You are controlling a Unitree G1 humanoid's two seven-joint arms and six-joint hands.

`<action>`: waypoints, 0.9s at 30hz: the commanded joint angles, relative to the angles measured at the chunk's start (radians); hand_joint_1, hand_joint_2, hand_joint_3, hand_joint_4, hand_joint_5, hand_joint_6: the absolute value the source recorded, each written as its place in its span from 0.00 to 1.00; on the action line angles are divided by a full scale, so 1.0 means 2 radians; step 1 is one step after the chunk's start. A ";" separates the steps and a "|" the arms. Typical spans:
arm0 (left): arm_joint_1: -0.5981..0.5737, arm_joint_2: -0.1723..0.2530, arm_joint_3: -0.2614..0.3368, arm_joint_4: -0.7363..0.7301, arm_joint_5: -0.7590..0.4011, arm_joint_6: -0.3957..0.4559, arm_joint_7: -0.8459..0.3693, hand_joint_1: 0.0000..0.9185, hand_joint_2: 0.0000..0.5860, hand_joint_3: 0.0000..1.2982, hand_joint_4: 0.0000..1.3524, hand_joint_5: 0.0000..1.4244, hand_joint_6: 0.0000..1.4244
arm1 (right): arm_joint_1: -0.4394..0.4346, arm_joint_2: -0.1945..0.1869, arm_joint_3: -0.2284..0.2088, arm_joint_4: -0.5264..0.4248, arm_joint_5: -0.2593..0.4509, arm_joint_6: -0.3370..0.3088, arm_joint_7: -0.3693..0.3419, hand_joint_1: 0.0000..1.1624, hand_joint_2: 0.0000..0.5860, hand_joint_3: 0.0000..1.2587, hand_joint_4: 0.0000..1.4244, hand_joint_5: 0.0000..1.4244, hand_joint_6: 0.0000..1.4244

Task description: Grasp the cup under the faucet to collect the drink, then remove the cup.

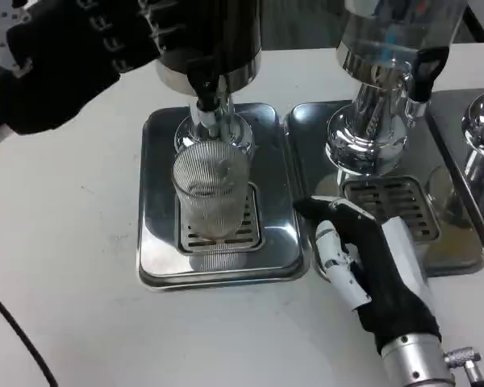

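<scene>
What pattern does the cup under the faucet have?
Clear glass with fine vertical ribs, seen in the head view: the cup.

Your cup (pixel 210 189) is ribbed clear glass. It stands on a glossy steel drip tray (pixel 157 242); the counter (pixel 64 266) is matt white.

We see a bright picture, with light coming from above and shining off the white table (pixel 64 266). White glare spots sit on the shiny metal trays (pixel 157 258) and silver posts (pixel 363 137) in the middle and right. The dark hand (pixel 60 56) in the upper left looks blurry and smeared.
</scene>
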 commanded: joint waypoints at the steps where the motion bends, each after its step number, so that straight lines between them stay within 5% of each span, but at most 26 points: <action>1: -0.013 -0.007 0.002 0.010 0.006 -0.002 0.006 0.00 0.11 0.24 0.17 0.16 0.16 | 0.005 0.003 -0.003 0.003 0.003 -0.006 -0.008 0.08 0.95 0.33 0.24 0.23 0.23; 18: -0.012 -0.040 -0.028 0.043 0.057 -0.043 0.009 0.00 0.10 0.24 0.17 0.16 0.16 | 0.011 0.005 -0.005 -0.004 0.004 -0.002 -0.006 0.08 0.95 0.33 0.25 0.23 0.23; 27: 0.000 -0.047 -0.046 0.030 0.083 -0.103 0.011 0.00 0.10 0.24 0.17 0.16 0.16 | 0.014 0.006 -0.007 -0.004 0.007 -0.002 -0.005 0.08 0.95 0.33 0.25 0.23 0.23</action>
